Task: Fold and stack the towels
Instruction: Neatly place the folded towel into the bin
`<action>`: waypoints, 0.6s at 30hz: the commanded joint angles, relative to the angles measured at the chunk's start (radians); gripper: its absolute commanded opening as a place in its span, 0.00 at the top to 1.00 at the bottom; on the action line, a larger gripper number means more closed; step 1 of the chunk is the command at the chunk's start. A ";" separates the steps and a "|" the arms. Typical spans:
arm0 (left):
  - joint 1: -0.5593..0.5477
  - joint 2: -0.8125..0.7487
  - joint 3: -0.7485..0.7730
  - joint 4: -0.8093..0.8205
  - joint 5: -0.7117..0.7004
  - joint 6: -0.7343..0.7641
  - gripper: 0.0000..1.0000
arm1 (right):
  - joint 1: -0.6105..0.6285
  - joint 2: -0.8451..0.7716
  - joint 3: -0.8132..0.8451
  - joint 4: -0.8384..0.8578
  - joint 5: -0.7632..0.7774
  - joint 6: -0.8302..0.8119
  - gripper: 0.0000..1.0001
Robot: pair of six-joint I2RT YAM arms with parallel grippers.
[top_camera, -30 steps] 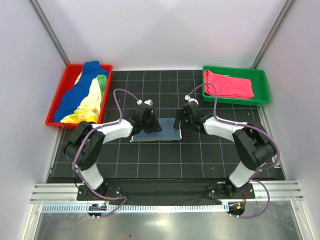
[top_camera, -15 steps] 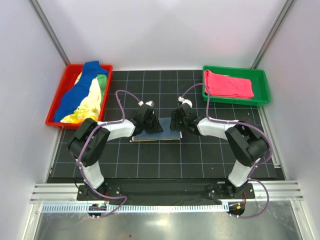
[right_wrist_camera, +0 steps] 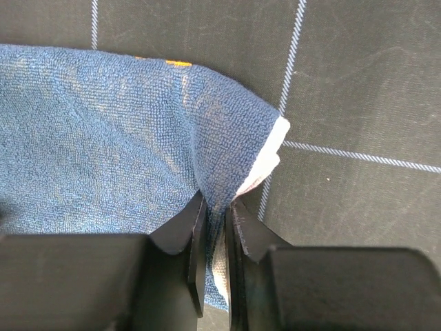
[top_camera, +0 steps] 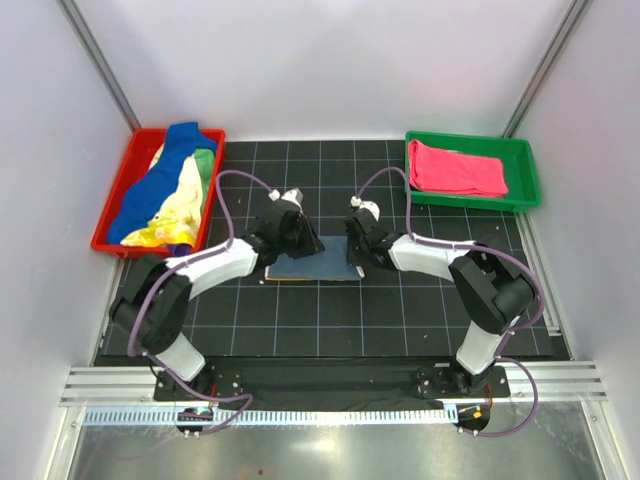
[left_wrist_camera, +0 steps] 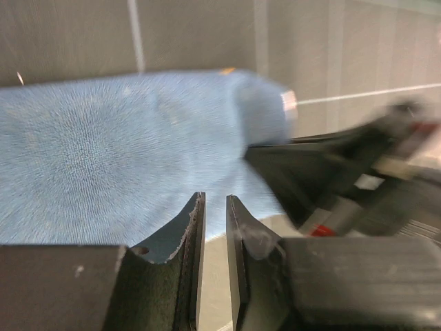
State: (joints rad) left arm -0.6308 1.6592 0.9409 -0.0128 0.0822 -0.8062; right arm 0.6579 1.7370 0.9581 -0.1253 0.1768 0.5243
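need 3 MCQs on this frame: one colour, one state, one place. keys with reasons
1. The folded terry towel on the black grid mat is: A) blue B) yellow C) green
2. The right claw is: A) wide open B) shut on the folded terry towel's edge C) out of view
3. The plain pink-red cloth towel lies: A) on the mat B) in the right claw C) in the hard green plastic tray

1 A: both wrist views show blue pile.
2 B: the right wrist view shows cloth pinched between its fingers.
3 C: the top view shows it inside the tray.
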 commanded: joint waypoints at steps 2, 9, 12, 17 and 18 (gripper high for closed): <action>-0.001 -0.186 0.053 -0.067 -0.064 0.025 0.77 | 0.003 -0.011 0.050 -0.074 0.070 -0.030 0.88; 0.000 -0.390 0.050 -0.190 -0.160 0.062 0.75 | 0.002 -0.002 0.136 -0.143 0.142 -0.079 0.93; 0.000 -0.455 0.052 -0.233 -0.186 0.078 0.74 | 0.003 0.015 0.182 -0.186 0.185 -0.107 0.93; 0.000 -0.515 0.064 -0.300 -0.196 0.102 0.74 | -0.004 0.082 0.325 -0.241 0.311 -0.205 0.94; 0.000 -0.533 0.064 -0.337 -0.193 0.108 0.74 | -0.010 0.129 0.356 -0.267 0.364 -0.231 0.94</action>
State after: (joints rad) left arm -0.6308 1.1694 0.9668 -0.2584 -0.0868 -0.7406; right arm 0.6582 1.8069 1.2022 -0.3416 0.3843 0.3912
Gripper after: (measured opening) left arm 0.263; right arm 0.190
